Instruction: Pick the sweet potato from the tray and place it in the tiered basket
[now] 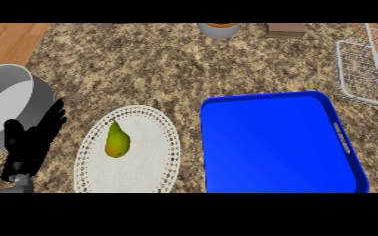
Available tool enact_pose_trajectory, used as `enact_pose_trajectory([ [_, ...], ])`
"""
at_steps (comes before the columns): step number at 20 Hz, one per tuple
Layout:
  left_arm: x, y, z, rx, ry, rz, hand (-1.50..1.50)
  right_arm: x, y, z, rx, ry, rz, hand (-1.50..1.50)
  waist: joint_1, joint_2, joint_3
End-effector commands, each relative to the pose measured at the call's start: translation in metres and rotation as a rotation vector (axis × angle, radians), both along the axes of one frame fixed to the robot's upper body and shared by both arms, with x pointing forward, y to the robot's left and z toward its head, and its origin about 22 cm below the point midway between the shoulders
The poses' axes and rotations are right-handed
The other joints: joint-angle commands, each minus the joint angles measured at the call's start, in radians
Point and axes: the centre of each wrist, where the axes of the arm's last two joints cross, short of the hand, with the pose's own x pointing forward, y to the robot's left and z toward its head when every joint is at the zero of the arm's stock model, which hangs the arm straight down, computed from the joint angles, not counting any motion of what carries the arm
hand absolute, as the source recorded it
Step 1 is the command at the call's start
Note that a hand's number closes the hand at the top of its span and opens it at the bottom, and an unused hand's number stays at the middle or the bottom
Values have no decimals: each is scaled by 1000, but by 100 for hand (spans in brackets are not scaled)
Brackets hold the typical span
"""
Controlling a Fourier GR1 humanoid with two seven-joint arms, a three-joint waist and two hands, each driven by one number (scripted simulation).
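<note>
The blue tray [280, 150] lies on the speckled bench [148, 65] with its flat floor bare; no sweet potato shows on it or anywhere else in view. At the right edge, beyond the tray's far corner, stands part of the white wire tiered basket [358, 70]. Left of the tray sits a white lacy-rimmed plate [148, 155] carrying a yellow-green pear [116, 141], stem end pointing away. Further left, the left hand [29, 142] rests open, fingers straight and up, holding nothing, beside a grey pot [22, 100]. The right hand is out of sight.
</note>
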Motion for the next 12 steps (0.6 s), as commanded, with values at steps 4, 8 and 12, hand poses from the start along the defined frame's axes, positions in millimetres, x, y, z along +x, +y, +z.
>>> enact_pose_trajectory([
  [4,-4,-8,-5,2,-7,-29,0,-15,-54,29,-446,160,-131,150,19,5,1],
  [8,6,4,4,13,8,-22,0,-7,-49,46,-554,213,-94,150,20,4,1],
  [12,0,-12,-13,-17,-9,-20,0,-12,-68,32,-582,197,-59,150,23,8,3],
])
